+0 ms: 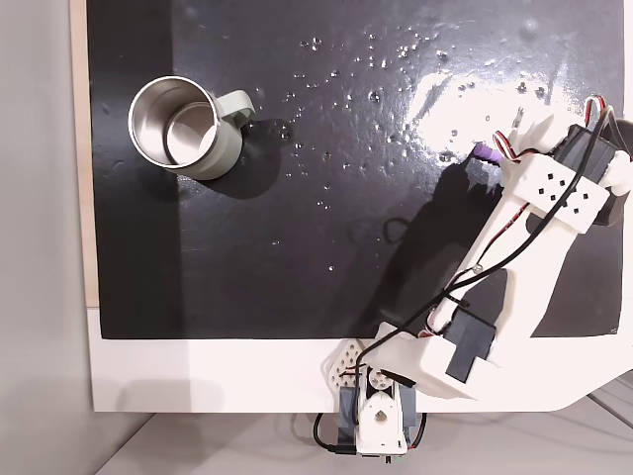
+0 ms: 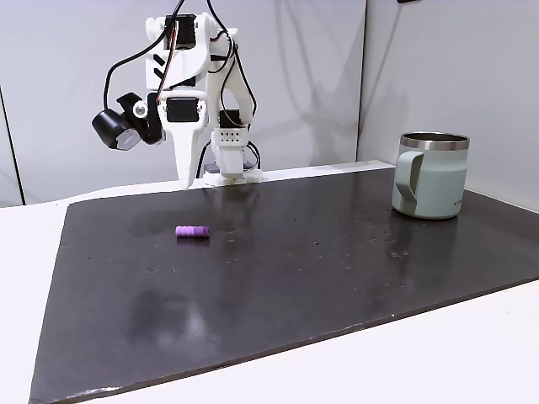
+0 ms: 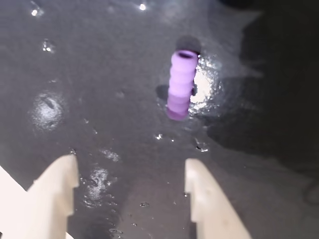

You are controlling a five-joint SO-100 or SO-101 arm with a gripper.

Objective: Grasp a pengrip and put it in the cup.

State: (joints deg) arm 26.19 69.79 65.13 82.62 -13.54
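The pengrip (image 3: 180,84), a small purple ribbed cylinder, lies on the black mat just ahead of my gripper (image 3: 130,167) in the wrist view. My gripper is partly open, with its white fingers (image 3: 57,184) apart and nothing between them. In a fixed view my gripper (image 2: 187,181) points straight down, hanging a little above the mat and behind the pengrip (image 2: 192,231). From above, the pengrip (image 1: 485,151) peeks out beside my wrist. The cup (image 1: 183,127), a sage-green mug with a steel inside, stands upright far across the mat (image 2: 429,175).
A black glossy mat (image 2: 337,278) covers most of the white table (image 1: 198,376). My arm's base (image 1: 381,416) sits at the table edge. Cables loop over my arm (image 2: 126,67). Small specks and glare spot the mat.
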